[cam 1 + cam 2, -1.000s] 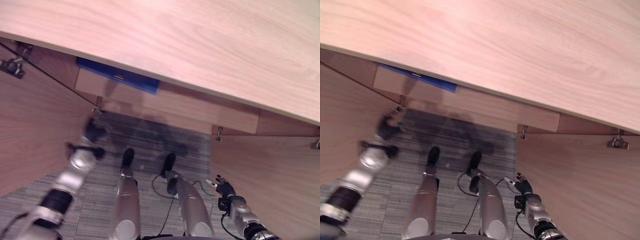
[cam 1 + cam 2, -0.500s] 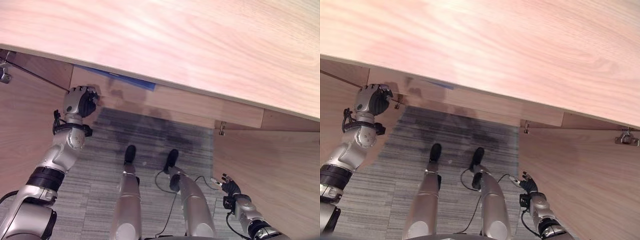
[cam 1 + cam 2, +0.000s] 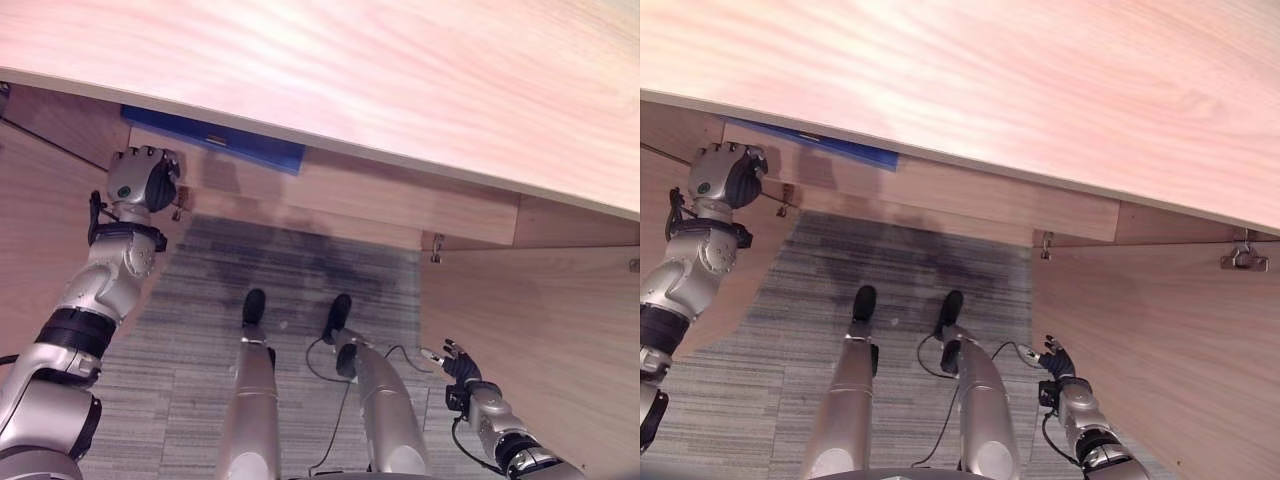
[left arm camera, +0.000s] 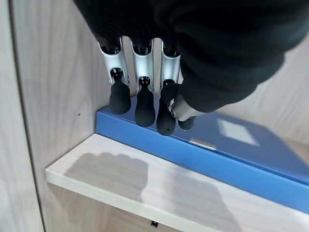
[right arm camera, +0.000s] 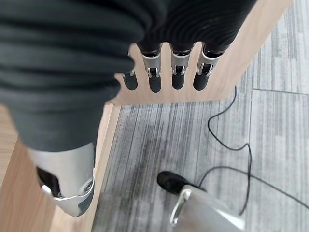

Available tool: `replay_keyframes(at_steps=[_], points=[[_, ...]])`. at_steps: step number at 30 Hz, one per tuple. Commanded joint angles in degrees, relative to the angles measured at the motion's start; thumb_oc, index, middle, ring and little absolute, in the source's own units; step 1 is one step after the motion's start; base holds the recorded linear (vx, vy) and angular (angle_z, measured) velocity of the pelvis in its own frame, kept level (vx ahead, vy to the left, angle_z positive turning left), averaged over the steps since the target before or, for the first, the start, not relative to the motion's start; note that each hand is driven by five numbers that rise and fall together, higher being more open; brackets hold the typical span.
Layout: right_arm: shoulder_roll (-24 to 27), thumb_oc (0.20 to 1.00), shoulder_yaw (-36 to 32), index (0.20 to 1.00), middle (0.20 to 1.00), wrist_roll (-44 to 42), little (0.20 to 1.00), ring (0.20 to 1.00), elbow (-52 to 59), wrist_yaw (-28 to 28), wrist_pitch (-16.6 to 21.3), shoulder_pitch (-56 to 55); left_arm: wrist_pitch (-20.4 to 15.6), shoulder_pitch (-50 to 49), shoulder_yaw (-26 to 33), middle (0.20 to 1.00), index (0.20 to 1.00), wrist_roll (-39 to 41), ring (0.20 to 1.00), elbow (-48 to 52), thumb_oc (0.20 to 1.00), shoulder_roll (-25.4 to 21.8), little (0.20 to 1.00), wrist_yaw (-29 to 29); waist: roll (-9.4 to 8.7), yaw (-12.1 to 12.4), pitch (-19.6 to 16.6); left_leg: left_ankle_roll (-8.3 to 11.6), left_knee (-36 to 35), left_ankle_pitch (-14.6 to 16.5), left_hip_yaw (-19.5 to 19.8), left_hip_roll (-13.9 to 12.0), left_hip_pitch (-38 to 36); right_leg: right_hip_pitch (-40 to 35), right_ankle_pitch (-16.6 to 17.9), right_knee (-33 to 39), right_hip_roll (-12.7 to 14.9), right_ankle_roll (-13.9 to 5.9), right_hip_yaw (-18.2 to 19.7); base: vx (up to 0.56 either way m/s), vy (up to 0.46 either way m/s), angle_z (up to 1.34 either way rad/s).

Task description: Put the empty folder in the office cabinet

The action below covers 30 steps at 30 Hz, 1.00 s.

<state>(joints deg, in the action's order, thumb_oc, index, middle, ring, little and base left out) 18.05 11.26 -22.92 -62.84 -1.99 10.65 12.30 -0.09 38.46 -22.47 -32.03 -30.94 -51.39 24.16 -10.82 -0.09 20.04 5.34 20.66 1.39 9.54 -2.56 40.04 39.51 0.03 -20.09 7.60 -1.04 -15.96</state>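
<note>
The office cabinet [image 3: 400, 60] stands with both doors swung open, its wooden top spanning the head views. On its shelf [image 4: 145, 188] lies the blue folder [image 4: 251, 154], flat, with one end against the cabinet's inner side wall. But the placing step isn't finished yet, and the left hand is still moving in toward the folder. The left hand [image 3: 140, 180] hangs at the shelf's front by the left door [image 3: 40, 240], fingers [image 4: 145, 104] curled and holding nothing, tips just above the folder. The right hand [image 3: 462, 372] hangs low beside the right door [image 3: 540, 340], fingers relaxed and empty. The next move calls for taking the left hand further in, over the folder.
</note>
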Motion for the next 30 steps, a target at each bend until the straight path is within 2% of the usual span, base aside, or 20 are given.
replay_keyframes(at_steps=[1, 4, 5, 6, 7, 9, 10, 11, 12, 13, 24, 30], points=[[4.14, 1.000, 1.86, 1.000, 1.000, 1.05, 1.000, 1.000, 0.91, -0.67, 0.62, -2.23, -0.56, 1.51, 1.23, 0.200, 0.200, 0.51, 0.200, -0.58, 0.200, -1.41, 0.200, 1.30, 1.47, -0.78, -2.79, -2.22, -0.93, 0.41, 1.12, -0.74, 1.19, -2.53, -4.13, -4.12, 3.28, -5.97, 1.02, -0.01, 0.031, -0.07], [4.60, 1.000, 2.23, 1.000, 1.000, 1.06, 1.000, 1.000, 0.78, -0.73, 0.57, -1.67, -0.54, 4.25, -0.25, 0.200, 0.200, 1.98, 0.200, -2.70, 0.200, -1.42, 0.200, 1.38, 1.42, -1.14, -2.89, -2.36, 0.10, 0.71, 0.92, -0.90, 1.98, -1.66, -4.27, -4.93, 3.38, -5.93, 1.21, 0.02, 0.017, -0.03], [4.86, 1.000, 2.32, 1.000, 1.000, 1.02, 1.000, 1.000, 0.72, -0.69, 0.53, -1.50, -0.51, 5.39, -0.74, 0.200, 0.200, 2.63, 0.200, -3.44, 0.200, -1.55, 0.200, 1.39, 1.47, -1.41, -3.34, -2.26, 0.77, 2.86, 1.19, -1.14, 1.71, -1.74, -6.22, -5.86, 3.10, -6.50, 1.97, -0.02, 0.047, -0.11], [5.01, 1.000, 2.39, 1.000, 1.000, 0.84, 1.000, 1.000, 0.60, -0.61, 0.52, -1.29, -0.69, 7.14, -1.80, 0.200, 0.200, 3.50, 0.200, -4.61, 0.200, -1.40, 0.200, 1.39, 1.38, -1.38, -2.97, -2.50, 1.09, 1.08, 0.81, -0.96, 2.92, -0.79, -4.65, -5.86, 3.36, -5.91, 1.41, 0.09, 0.002, -0.13], [5.02, 1.000, 2.41, 1.000, 1.000, 0.87, 1.000, 1.000, 0.57, -0.60, 0.51, -1.28, -0.67, 7.20, -1.84, 0.200, 0.200, 3.53, 0.200, -4.68, 0.200, -1.39, 0.200, 1.37, 1.43, -1.53, -3.37, -2.36, 1.33, 3.04, 1.12, -1.13, 2.34, -1.15, -6.39, -6.42, 3.05, -6.49, 2.11, -0.01, 0.018, -0.12], [5.08, 1.000, 2.70, 1.000, 1.000, 0.65, 1.000, 1.000, 0.47, -0.65, 0.49, -0.84, -0.99, 8.85, -2.68, 0.200, 0.200, 5.37, 0.200, -5.90, 0.200, -1.15, 0.200, 1.37, 1.39, -1.81, -3.57, -2.45, 2.23, 3.29, 1.12, -1.15, 3.17, -0.41, -6.57, -7.09, 3.09, -6.48, 2.23, -0.01, 0.019, -0.05], [5.16, 1.000, 2.82, 1.000, 1.000, 0.50, 1.000, 1.000, 0.46, -0.65, 0.50, -0.50, -1.14, 9.58, -3.00, 0.200, 0.200, 6.18, 0.200, -6.33, 0.200, -0.99, 0.200, 1.26, 1.35, -1.77, -3.22, -2.67, 2.25, 1.40, 0.81, -0.99, 4.01, 0.22, -4.94, -6.81, 3.35, -5.83, 1.61, -0.01, 0.042, -0.01], [5.39, 1.000, 3.06, 1.000, 1.000, 0.34, 1.000, 1.000, 0.27, -0.77, 0.37, 0.13, -1.70, 10.88, -3.28, 0.200, 0.200, 8.49, 0.200, -7.46, 0.200, -0.60, 0.200, 1.15, 1.41, -2.12, -3.65, -2.56, 3.41, 3.77, 0.93, -1.20, 4.08, 0.65, -7.08, -8.19, 2.98, -6.35, 2.49, -0.10, 0.058, 0.01], [5.35, 1.000, 2.96, 1.000, 1.000, 0.29, 1.000, 1.000, 0.27, -0.77, 0.38, 0.19, -1.78, 11.07, -3.41, 0.200, 0.200, 8.54, 0.200, -7.53, 0.200, -0.60, 0.200, 1.20, 1.35, -1.97, -3.30, -2.73, 3.00, 1.58, 0.65, -1.01, 4.79, 1.12, -5.16, -7.49, 3.30, -5.76, 1.77, 0.08, 0.026, 0.02], [5.61, 1.000, 3.26, 1.000, 1.000, 0.26, 1.000, 1.000, -0.04, -0.83, 0.29, 0.84, -1.90, 12.17, -4.27, 0.200, 0.200, 9.61, 0.200, -8.83, 0.200, -0.43, 0.200, 1.06, 1.38, -2.30, -3.56, -2.77, 4.79, 4.16, 0.91, -1.27, 5.09, 1.55, -7.35, -9.30, 2.95, -6.32, 2.68, -0.01, 0.041, -0.01], [6.42, 1.000, 4.29, 1.000, 1.000, -1.15, 1.000, 1.000, -1.21, -1.07, 0.30, 2.99, -2.51, 21.38, -9.79, 0.200, 0.200, 15.35, 0.200, -16.68, 0.200, 0.47, 0.200, 0.51, 0.92, -3.53, -3.26, -3.90, 12.93, 7.02, 1.09, -1.50, 10.78, 6.59, -9.77, -16.13, 2.97, -5.55, 3.76, 0.01, 0.021, -0.03], [7.14, 1.000, 4.33, 1.000, 1.000, -2.58, 1.000, 1.000, -1.50, -1.40, 0.44, 4.27, -3.59, 23.89, -9.86, 0.200, 0.200, 21.17, 0.200, -20.92, 0.200, 1.54, 0.200, 0.19, 0.68, -4.27, -3.11, -4.31, 16.80, 8.46, 1.00, -1.89, 13.78, 9.65, -11.08, -19.37, 2.77, -4.76, 4.34, 0.00, 0.041, -0.05]])
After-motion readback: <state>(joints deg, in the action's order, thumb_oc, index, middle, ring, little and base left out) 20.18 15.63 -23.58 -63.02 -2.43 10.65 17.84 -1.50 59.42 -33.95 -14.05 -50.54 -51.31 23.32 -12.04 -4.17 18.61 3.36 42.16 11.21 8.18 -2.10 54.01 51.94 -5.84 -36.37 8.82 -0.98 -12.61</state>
